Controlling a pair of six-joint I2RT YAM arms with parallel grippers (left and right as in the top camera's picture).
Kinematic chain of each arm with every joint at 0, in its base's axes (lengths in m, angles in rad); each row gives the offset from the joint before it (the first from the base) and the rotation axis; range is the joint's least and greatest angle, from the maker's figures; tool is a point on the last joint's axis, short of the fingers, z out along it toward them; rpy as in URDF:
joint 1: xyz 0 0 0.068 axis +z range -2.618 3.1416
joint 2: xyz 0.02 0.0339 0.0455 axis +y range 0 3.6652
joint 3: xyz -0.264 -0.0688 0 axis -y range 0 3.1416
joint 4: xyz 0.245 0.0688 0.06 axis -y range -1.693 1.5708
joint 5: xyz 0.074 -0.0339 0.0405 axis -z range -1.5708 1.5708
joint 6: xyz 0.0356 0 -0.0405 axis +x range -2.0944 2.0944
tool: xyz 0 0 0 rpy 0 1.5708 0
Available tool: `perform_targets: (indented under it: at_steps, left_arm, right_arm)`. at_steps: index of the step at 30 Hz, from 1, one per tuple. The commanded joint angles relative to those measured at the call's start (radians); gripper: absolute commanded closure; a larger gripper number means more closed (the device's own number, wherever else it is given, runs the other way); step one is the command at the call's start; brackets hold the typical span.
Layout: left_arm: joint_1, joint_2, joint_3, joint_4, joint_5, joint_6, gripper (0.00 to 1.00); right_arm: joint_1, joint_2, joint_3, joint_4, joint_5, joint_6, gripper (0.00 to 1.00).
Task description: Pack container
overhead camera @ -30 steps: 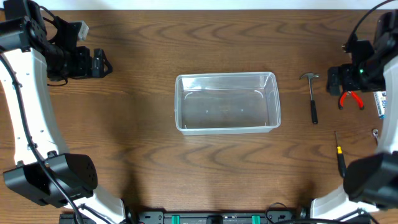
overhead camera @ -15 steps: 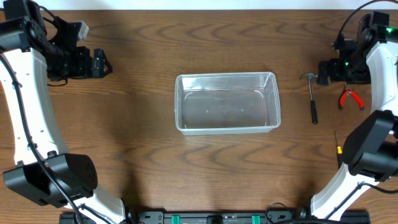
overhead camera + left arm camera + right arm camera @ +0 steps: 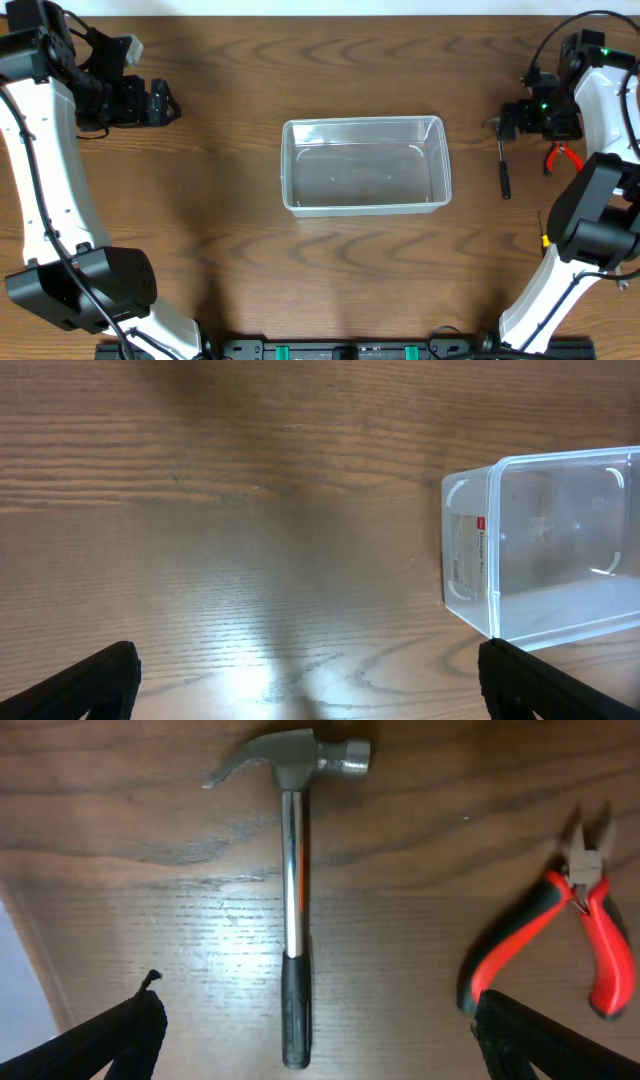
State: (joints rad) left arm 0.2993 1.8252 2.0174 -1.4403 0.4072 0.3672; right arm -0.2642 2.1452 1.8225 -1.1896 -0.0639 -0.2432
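The container (image 3: 362, 122), a clear rectangular tub, stands empty mid-table; one end of it shows in the left wrist view (image 3: 470, 550). A hammer (image 3: 504, 165) lies right of it, head to the far side, and fills the right wrist view (image 3: 291, 900). Red-handled pliers (image 3: 562, 156) lie further right and also show in the right wrist view (image 3: 560, 930). My right gripper (image 3: 507, 122) is open and empty above the hammer, its fingers (image 3: 318, 1045) either side of the handle, not touching. My left gripper (image 3: 170, 100) is open and empty at the far left, fingers (image 3: 310, 685) over bare wood.
A thin screwdriver with a yellow band (image 3: 543, 228) lies near the right front, partly hidden by the right arm. The right arm's white links run along the table's right edge. Bare wood lies between the left gripper and the container.
My right gripper has moved left and toward the far edge, from above the pliers to above the hammer. The left arm and the container have not moved.
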Motion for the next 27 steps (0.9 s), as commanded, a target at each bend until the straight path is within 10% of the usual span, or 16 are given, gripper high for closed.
perform_targets:
  at_steps: [1, 27]
  left_arm:
    - [0.003, -0.003, -0.004, -0.006, -0.008, 0.010, 0.02]
    - [0.003, -0.003, -0.004, -0.018, -0.008, 0.010, 0.02]
  right_arm:
    - [0.005, 0.009, 0.012, 0.012, 0.005, -0.013, 0.01]
    - [0.069, 0.053, 0.012, 0.070, 0.093, 0.085, 0.01]
